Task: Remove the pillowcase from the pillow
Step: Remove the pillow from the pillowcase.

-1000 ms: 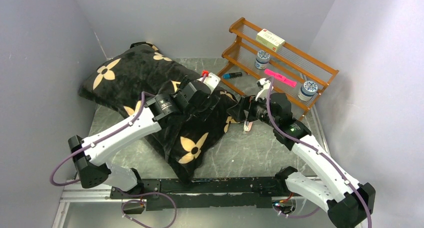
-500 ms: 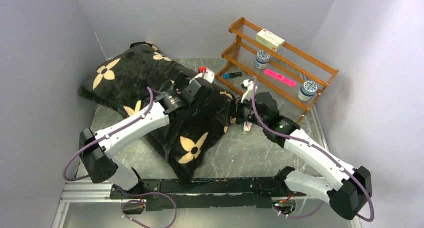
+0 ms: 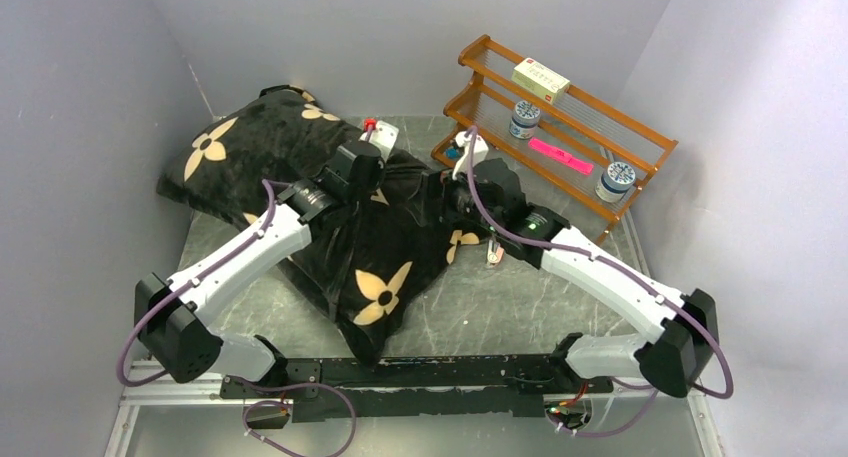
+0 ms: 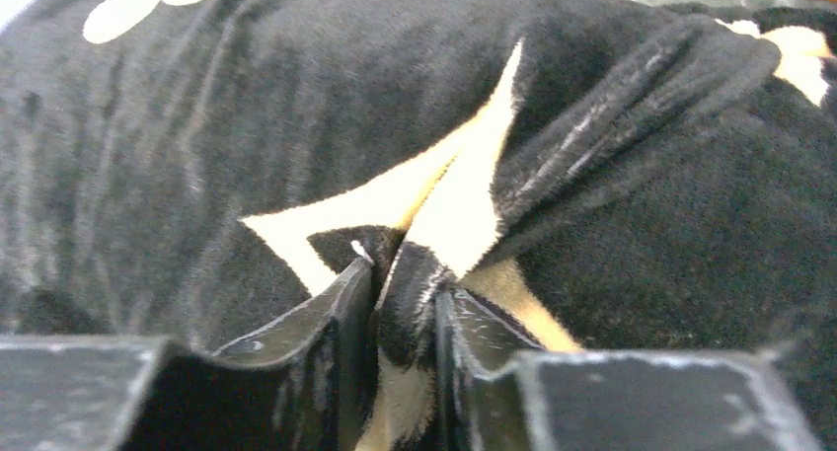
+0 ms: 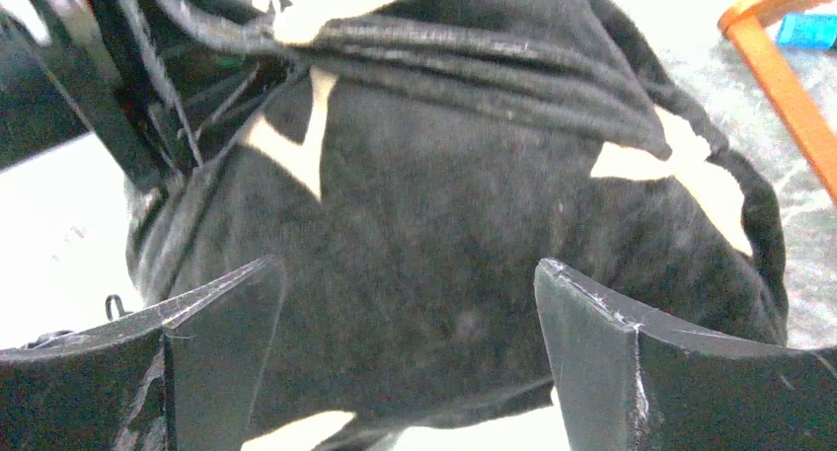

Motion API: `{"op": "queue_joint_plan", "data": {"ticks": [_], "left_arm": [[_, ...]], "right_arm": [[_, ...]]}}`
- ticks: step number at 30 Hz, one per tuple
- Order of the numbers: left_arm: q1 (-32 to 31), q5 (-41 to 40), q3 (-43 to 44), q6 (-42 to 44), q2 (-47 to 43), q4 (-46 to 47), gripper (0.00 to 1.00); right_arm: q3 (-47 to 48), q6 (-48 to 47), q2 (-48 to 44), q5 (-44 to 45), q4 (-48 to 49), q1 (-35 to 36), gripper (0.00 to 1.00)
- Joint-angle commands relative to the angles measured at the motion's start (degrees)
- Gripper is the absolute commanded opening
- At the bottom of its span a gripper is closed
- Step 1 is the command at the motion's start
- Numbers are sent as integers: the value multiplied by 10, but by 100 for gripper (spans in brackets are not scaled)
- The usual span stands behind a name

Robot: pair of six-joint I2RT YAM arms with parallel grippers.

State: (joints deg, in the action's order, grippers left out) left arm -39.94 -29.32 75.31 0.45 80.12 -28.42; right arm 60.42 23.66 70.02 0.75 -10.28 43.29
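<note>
The black plush pillowcase (image 3: 250, 152) with tan flower prints lies bulging across the left and middle of the table. The pillow is hidden inside it. My left gripper (image 3: 383, 177) is near the cover's middle. In the left wrist view it (image 4: 405, 293) is shut on a raised fold of the pillowcase (image 4: 612, 175) at a tan petal. My right gripper (image 3: 436, 192) reaches in from the right. It (image 5: 407, 265) stands wide open, with the pillowcase's (image 5: 444, 175) bunched right end in front of the jaws, nothing gripped.
A wooden two-tier rack (image 3: 478, 99) stands at the back right, holding a box (image 3: 541, 79), two jars (image 3: 524, 119) and a pink marker (image 3: 560, 156). A small object (image 3: 493, 253) lies on the grey table (image 3: 500, 317) under the right arm. Walls close in left and right.
My left gripper moved back and left along the pillowcase and closed on a fold of it. The right arm swung left toward the cover's right end, jaws still open.
</note>
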Motion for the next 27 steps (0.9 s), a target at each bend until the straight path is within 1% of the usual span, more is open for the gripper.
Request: {"op": "queue_joint_plan", "data": {"ticks": [1, 3, 5, 7, 10, 16, 18, 19, 20, 21, 25, 27], "left_arm": [[22, 24, -46, 6, -48, 59, 26], [36, 53, -64, -1, -65, 73, 21], [53, 85, -78, -28, -74, 84, 12], [69, 119, -89, -41, -80, 90, 6], [80, 149, -95, -51, -83, 95, 5], [86, 169, -110, -55, -99, 107, 5], [87, 167, -110, -55, -100, 108, 5], [88, 164, -110, -55, -100, 107, 5], [89, 161, -111, -55, -100, 107, 5], [89, 157, -111, -55, -101, 107, 5], [93, 156, -119, -57, -109, 111, 5], [95, 156, -120, -58, -110, 113, 5]], "right_arm": [[66, -5, 46, 87, -2, 15, 100], [91, 2, 76, 94, -4, 17, 100], [114, 4, 104, 96, -6, 21, 100], [135, 7, 131, 91, -8, 25, 100], [163, 10, 169, 70, -12, 33, 100], [194, -13, 220, 67, -41, 48, 99], [192, -24, 228, 79, -58, 47, 95], [187, -30, 228, 85, -65, 47, 91], [178, -36, 226, 86, -69, 47, 84], [168, -41, 221, 92, -73, 47, 75], [125, -51, 192, 114, -94, 47, 35], [101, -52, 172, 122, -101, 46, 11]]}}
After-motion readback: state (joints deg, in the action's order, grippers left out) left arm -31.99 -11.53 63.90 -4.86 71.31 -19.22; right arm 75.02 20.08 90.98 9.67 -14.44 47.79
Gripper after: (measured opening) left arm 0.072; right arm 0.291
